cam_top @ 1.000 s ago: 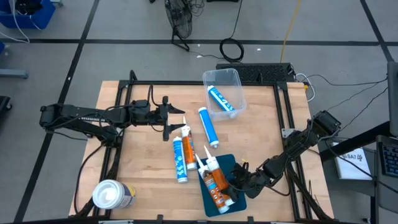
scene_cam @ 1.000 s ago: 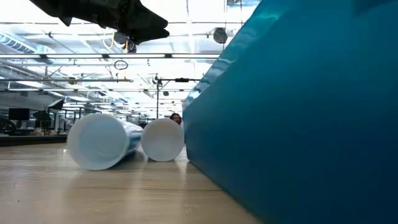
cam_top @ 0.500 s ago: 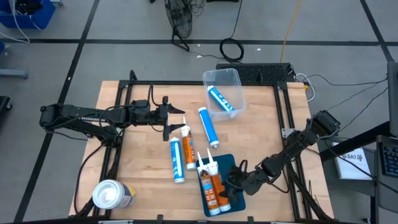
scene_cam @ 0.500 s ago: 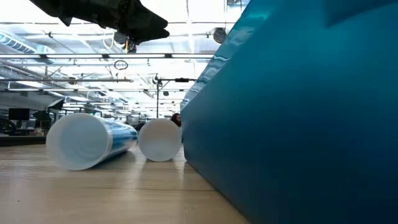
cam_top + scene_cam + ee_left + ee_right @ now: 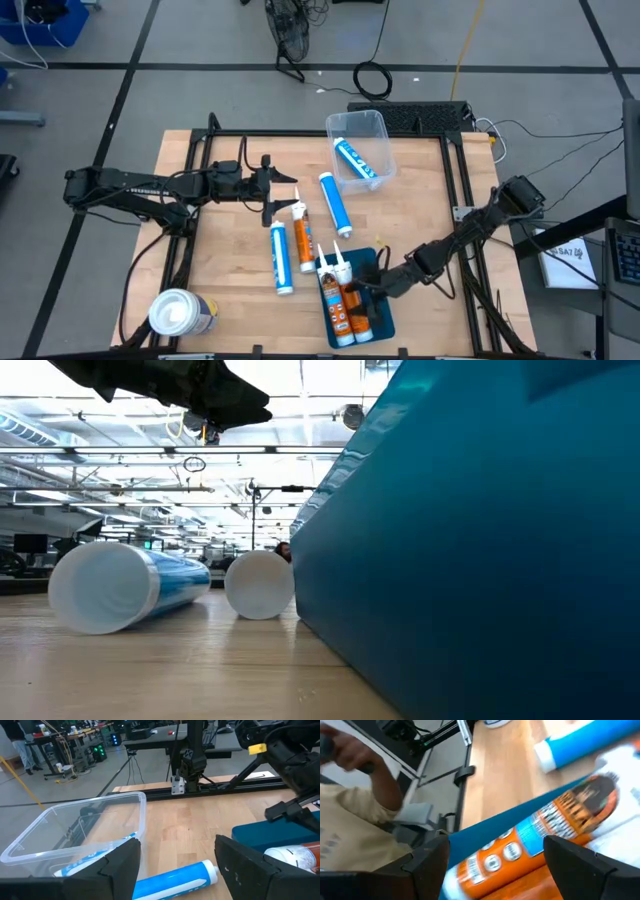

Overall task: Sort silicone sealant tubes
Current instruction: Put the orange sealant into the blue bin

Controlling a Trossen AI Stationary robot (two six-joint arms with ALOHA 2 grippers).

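Sorting half done: two orange sealant tubes [image 5: 343, 302] lie in the blue tray [image 5: 383, 316] at the tabletop's [image 5: 420, 215] near edge, a third orange tube [image 5: 301, 240] beside a blue tube [image 5: 278, 257] left of it. Another blue tube [image 5: 335, 204] lies mid-table; one sits in the clear bin [image 5: 378, 125] at the far side. Right end effector [image 5: 364, 288] over the tray, fingers spread, empty, as far as the wrist view shows. Left end effector [image 5: 276, 193] hovers just left of the table's centre, fingers wide. Tubes look rigid, light, apt to roll; grip mid-barrel, across the label, not the nozzle.
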